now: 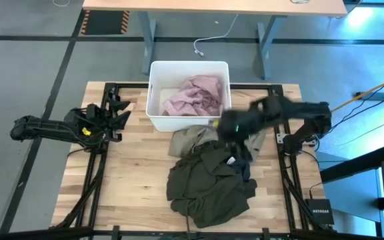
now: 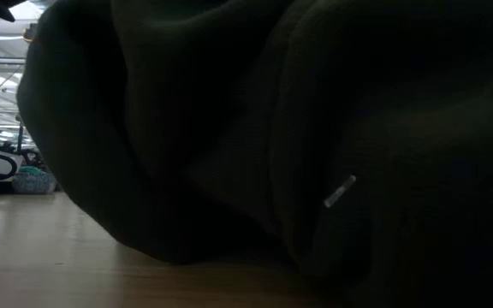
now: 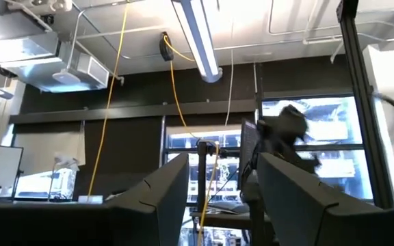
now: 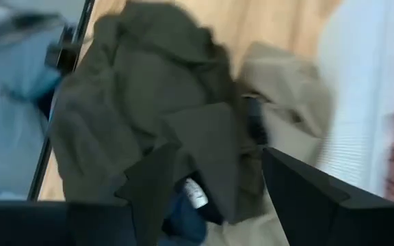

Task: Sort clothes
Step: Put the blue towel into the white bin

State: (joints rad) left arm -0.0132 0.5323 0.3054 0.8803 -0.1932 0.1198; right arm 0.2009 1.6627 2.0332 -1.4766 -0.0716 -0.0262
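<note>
Right gripper [image 4: 204, 205], fingers spread apart, nothing between them, hovers over the clothes pile. Directly below: dark olive-green fabric garment [image 1: 209, 183], crumpled on the wooden table [image 1: 132, 173]. Just beyond, touching it: khaki-beige garment [image 1: 191, 140]. Farther on: white rectangular plastic tub [image 1: 153, 100] w/ pale pink garment [image 1: 193, 97] inside. Left gripper [image 1: 115, 117] waits at table's left edge, fingers apart.
</note>
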